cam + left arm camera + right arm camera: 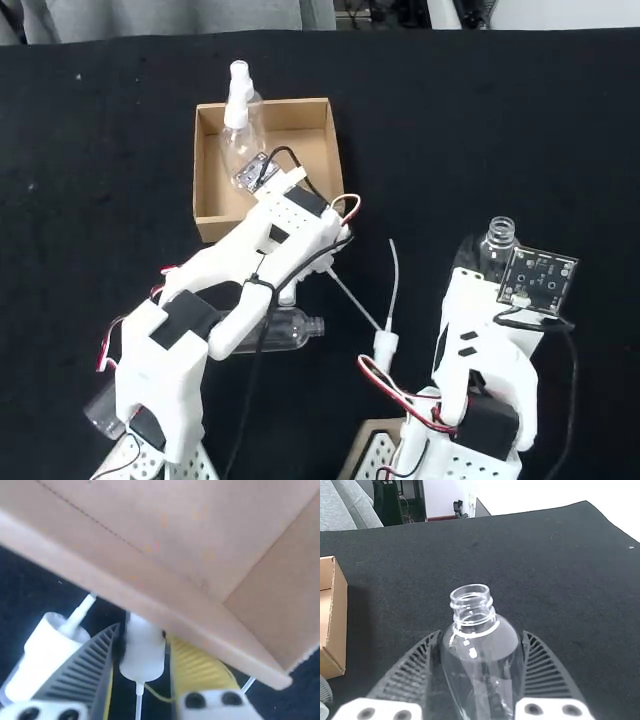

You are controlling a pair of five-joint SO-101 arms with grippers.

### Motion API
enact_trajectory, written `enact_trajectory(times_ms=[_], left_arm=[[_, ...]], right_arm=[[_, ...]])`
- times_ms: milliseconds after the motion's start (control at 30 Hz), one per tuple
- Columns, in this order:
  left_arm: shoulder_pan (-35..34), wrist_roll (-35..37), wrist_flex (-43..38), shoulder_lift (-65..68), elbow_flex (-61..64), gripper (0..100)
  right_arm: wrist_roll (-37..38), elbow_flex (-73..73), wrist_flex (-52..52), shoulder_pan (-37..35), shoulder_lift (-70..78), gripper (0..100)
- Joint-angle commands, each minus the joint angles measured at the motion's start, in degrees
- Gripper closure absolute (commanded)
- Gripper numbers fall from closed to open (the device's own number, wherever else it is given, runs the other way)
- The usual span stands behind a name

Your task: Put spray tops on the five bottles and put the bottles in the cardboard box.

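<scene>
My right tool (481, 636) is clenched on a clear, uncapped plastic bottle (480, 665), upright, well apart from the brown cardboard box (208, 215) on the black bench (520, 130). My left tool (142, 635) grasps a white plastic spray top (142, 660) beside the box rim. Plan: hold the bottle steady, thread the dip tube (137, 700) in first, then seat the top squarely.

From where I stand: 1 cardboard box (212, 226), 5 clear plastic bottles (497, 240), 5 white spray tops (385, 347) that I can make out, 2 white robot arms (250, 270), 1 black table (100, 150)
</scene>
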Motion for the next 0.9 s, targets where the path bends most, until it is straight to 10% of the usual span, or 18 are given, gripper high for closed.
enact_trajectory(times_ms=[0,867], left_arm=[[-0.84,0.09,0.79,-0.88,-1.19,97],[-0.92,-3.16,10.11,-7.38,-1.63,97]], right_arm=[[0.09,-0.48,-1.76,1.23,-5.41,90.4],[0.09,-0.48,-1.76,1.23,-5.41,90.5]])
